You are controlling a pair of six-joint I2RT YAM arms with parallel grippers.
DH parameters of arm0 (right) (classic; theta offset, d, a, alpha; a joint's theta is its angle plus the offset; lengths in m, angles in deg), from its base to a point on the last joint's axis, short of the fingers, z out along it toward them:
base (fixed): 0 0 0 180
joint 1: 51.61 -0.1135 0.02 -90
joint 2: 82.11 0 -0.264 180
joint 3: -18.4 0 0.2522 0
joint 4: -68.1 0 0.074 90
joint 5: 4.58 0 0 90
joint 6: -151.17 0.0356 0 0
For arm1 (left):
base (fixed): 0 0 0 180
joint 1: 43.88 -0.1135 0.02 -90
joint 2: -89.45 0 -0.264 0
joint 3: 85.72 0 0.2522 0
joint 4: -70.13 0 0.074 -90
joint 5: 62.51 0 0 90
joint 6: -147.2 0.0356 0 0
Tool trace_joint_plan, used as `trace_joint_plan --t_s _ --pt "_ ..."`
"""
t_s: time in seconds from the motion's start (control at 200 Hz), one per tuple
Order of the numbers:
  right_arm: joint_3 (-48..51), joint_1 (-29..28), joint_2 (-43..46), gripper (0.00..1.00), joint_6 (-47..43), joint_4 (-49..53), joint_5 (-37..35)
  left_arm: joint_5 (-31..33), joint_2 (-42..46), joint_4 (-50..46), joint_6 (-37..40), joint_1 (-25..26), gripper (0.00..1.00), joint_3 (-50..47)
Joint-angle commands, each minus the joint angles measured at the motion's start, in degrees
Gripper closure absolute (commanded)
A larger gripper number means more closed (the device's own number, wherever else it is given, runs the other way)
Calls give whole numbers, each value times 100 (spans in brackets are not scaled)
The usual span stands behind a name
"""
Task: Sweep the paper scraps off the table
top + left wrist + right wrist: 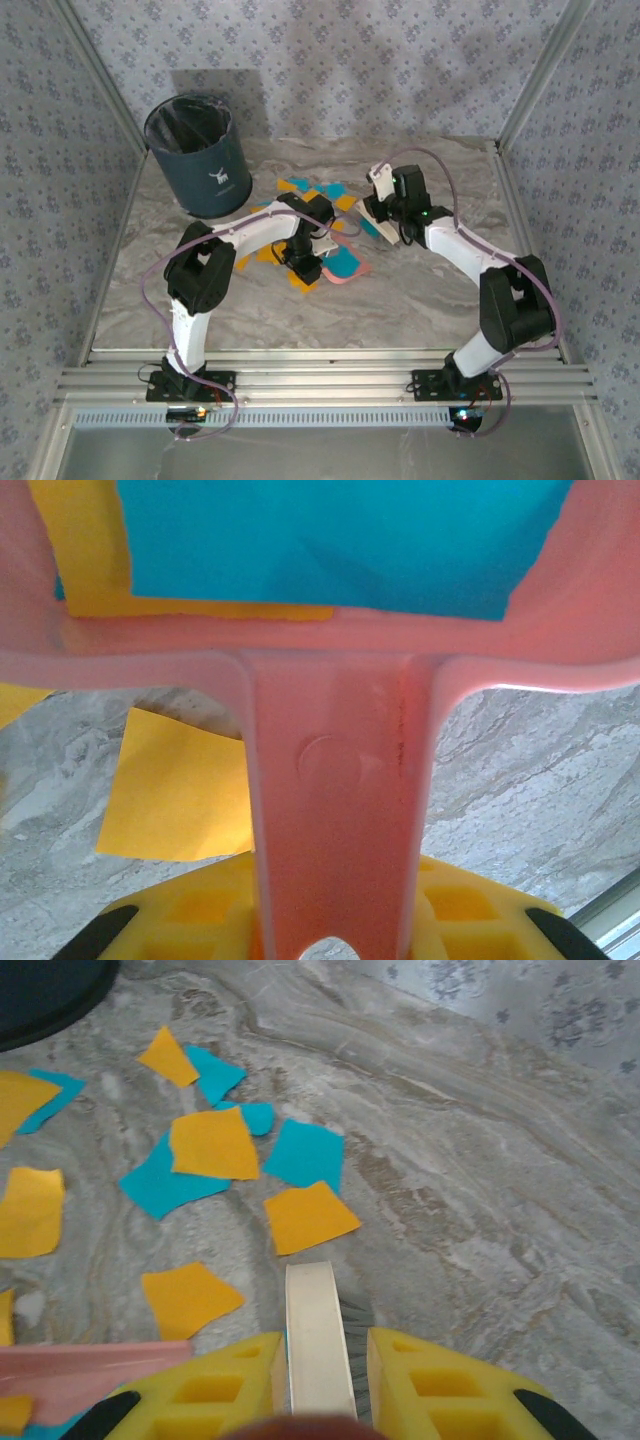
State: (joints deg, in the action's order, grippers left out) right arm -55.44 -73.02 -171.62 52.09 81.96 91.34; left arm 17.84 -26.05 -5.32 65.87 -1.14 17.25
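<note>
Left gripper pinches the flat handle of the pink plastic dustpan; right gripper is clamped on the cream-handled brush. Orange and cyan paper scraps lie scattered flat on the grey marbled worktop, some inside the pan. Feather-light and limp, they likely suit bristle pushes, not pinching.

Blue-grey walls with a small floral print close in three sides (the rear one carries a soft shadow). Aluminium posts mark the rear corners
</note>
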Motion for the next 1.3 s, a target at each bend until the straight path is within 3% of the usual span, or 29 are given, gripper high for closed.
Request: trace_joint_plan --t_s 0.0,0.31,0.835,1.294 --pt "147 -181 182 100 334 464 311 -37 116 -274 -63 -21 100 124" --pt "345 -430 389 100 988 421 646 -11 124 -282 -41 -27 100 110" --pt "563 -600 897 100 1194 685 762 -3 133 -273 -57 -20 100 104" --pt "884 -505 1634 100 1435 304 158 29 337 -142 10 -12 100 44"
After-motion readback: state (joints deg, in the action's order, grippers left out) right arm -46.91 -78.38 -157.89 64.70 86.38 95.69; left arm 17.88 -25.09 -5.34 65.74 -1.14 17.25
